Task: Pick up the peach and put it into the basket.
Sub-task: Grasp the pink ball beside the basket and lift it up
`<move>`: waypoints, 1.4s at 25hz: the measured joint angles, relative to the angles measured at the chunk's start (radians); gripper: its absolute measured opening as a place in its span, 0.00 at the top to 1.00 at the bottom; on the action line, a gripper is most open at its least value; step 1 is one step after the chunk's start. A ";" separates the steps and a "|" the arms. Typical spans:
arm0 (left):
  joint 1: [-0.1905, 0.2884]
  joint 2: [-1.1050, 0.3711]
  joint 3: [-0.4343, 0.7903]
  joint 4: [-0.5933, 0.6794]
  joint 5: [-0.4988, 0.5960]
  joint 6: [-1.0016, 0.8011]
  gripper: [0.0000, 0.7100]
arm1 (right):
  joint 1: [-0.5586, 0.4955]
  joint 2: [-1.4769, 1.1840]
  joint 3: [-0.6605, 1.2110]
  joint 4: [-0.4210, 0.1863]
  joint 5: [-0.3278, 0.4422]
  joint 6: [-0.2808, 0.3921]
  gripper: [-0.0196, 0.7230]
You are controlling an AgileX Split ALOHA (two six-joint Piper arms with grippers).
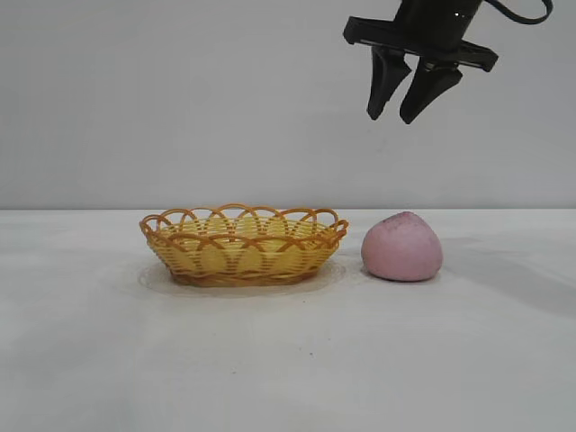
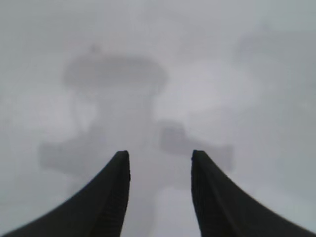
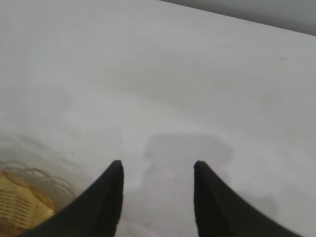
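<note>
High above the peach (image 1: 402, 247), right gripper (image 1: 402, 114) hangs spread for descent; basket (image 1: 243, 244) sits just beside, mid-tabletop (image 1: 288, 360). Left gripper (image 2: 160, 157) idles, spread.

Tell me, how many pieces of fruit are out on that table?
1. The peach sits on the table, just right of the basket and apart from it. The basket's floor is partly hidden by its rim, so something flat could lie unseen.

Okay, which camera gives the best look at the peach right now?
The exterior view: the peach sits whole and unobstructed on the table, right of the basket. Neither wrist view shows it; the right wrist view catches only a basket edge.
</note>
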 joint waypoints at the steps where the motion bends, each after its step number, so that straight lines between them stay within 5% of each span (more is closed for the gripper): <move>1: 0.000 -0.065 0.018 0.007 0.027 0.000 0.64 | 0.000 0.000 0.000 0.000 0.000 0.000 0.55; 16: 0.000 -0.993 0.471 0.032 0.403 -0.125 0.64 | 0.000 0.000 0.000 0.004 0.005 0.000 0.55; 22: 0.000 -1.102 0.559 -0.002 0.455 -0.128 0.64 | 0.000 0.000 0.000 0.004 0.013 0.000 0.55; 35: 0.000 -1.259 0.612 -0.066 0.326 0.020 0.64 | 0.000 0.013 0.000 0.004 0.078 0.000 0.55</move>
